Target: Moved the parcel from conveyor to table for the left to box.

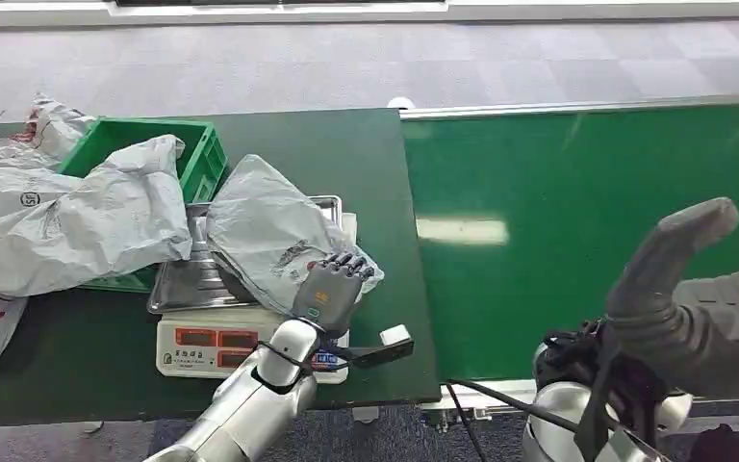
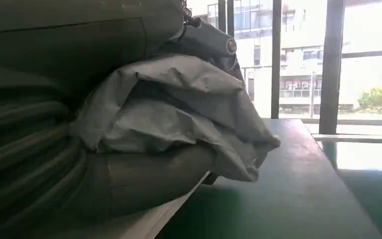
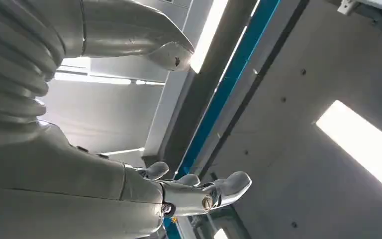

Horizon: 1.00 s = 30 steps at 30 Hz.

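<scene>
Parcel (image 1: 274,231), a grey crumpled bag, lies on the scale's steel tray (image 1: 178,284) at centre left of the head view. Left hand (image 1: 330,289) closes on its lower right edge; in the left wrist view the bag (image 2: 179,109) bulges between thumb and fingers (image 2: 144,174). Right hand (image 1: 678,289), at lower right, is raised with fingers (image 3: 229,186) spread and holds nothing. Green crate (image 1: 197,159) sits at upper left.

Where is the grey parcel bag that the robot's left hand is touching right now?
In the head view the grey parcel lies on the metal tray of the scale, on the dark table left of the green conveyor, beside the green crate, with the left hand gripping it.
</scene>
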Available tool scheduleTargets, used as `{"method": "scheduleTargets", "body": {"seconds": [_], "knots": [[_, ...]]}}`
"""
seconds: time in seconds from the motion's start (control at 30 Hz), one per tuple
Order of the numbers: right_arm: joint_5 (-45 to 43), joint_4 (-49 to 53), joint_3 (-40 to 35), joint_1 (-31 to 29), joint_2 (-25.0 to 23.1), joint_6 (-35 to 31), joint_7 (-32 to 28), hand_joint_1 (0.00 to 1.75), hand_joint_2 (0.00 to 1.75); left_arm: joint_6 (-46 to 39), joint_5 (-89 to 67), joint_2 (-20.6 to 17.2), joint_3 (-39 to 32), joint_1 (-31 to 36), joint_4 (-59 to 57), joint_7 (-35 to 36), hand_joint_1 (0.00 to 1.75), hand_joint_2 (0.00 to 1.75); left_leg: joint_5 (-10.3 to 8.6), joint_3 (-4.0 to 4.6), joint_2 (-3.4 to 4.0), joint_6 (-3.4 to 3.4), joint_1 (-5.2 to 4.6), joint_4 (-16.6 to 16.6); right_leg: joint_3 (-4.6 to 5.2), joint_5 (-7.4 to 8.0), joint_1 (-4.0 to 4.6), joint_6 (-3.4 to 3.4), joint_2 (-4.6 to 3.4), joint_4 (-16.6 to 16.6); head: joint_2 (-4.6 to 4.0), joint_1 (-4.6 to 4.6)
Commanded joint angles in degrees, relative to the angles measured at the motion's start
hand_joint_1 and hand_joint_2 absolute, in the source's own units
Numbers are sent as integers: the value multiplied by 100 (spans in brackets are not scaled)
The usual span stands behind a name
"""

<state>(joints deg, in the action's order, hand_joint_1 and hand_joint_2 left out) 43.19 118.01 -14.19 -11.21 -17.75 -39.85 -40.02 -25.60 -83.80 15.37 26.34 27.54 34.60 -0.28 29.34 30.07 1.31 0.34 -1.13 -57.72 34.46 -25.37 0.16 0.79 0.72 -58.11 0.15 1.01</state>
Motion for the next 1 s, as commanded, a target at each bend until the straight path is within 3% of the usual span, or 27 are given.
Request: {"method": "scheduleTargets", "body": {"seconds": [0.03, 0.2, 0.27, 0.33, 0.4, 0.43, 0.53, 0.8, 0.87, 0.93, 1.0], "knots": [[16, -395, -91, 572, -225, -15, 2, 0, 175, -300, 125, -141, -57, 98, -42, -10, 175, 175, 0, -17, -7, -12, 8, 17, -19, 0, 5, -4, -5, 19, 0, 0], [36, -398, 30, 637, -225, -15, 2, 0, 175, -645, 647, -109, -356, -56, 311, -480, 175, 175, -2, -21, -10, -16, 9, 27, -23, 3, 4, -4, -6, 27, 0, 0], [34, -462, 62, 653, -225, -15, 2, 0, 175, -619, 1545, -48, -610, -158, 619, -1274, 175, 175, -3, -21, -12, -18, 10, 30, -25, 3, 5, -4, -5, 31, 0, 0], [3, -622, 86, 609, -225, -15, 2, 0, 175, 408, 4055, 15, -1264, -464, 1622, -2973, 175, 175, -2, -17, -11, -16, 9, 26, -20, 3, 5, -4, -6, 27, 0, 0], [3, -622, 86, 609, -225, -15, 2, 0, 175, 408, 4055, 15, -1264, -464, 1622, -2973, 175, 175, 2, -6, -4, -12, 8, 14, -9, 2, 5, -3, -8, 16, 0, 0], [2, -696, 128, 579, -225, -15, 2, 0, 175, 693, 4968, -26, -1506, -674, 2464, -3330, 175, 175, 1, -11, -8, -15, 10, 19, -15, 2, 6, -3, -8, 21, 0, 0], [9, -743, 140, 624, -225, -15, 2, 0, 175, 186, 5968, -102, -1988, -777, 3609, -3687, 175, 175, 1, -14, 0, -20, 11, 26, -12, 4, 7, -4, -19, 27, 0, -2], [-2, -778, 36, 716, -225, -15, 2, 0, 175, -449, 6348, -159, -2399, -707, 4454, -3972, 175, 175, 1, 2, 0, -17, 16, 15, -1, 2, 13, -2, -16, 16, 0, 0], [-59, -899, -25, 683, -225, -15, 2, 0, 175, -1340, 6455, -467, -2104, -667, 5052, -3972, 175, 175, -1, -9, -8, -18, 13, 24, -12, 0, 10, -4, -9, 21, 0, 0], [124, -971, -207, 534, -225, -15, 321, 0, 175, -1440, 5712, -382, -2709, -479, 5871, -3942, 175, 175, 4, 13, 6, -19, 20, 4, 9, 3, 16, -2, -25, 9, 0, 0], [-214, -1364, -143, 530, -225, -15, 2, 0, 175, -1440, 4123, 18, -3416, -32, 6657, -3972, 175, 175, 7, 26, 18, -19, 24, -6, 21, 5, 20, -1, -36, 0, 0, 0]]}}
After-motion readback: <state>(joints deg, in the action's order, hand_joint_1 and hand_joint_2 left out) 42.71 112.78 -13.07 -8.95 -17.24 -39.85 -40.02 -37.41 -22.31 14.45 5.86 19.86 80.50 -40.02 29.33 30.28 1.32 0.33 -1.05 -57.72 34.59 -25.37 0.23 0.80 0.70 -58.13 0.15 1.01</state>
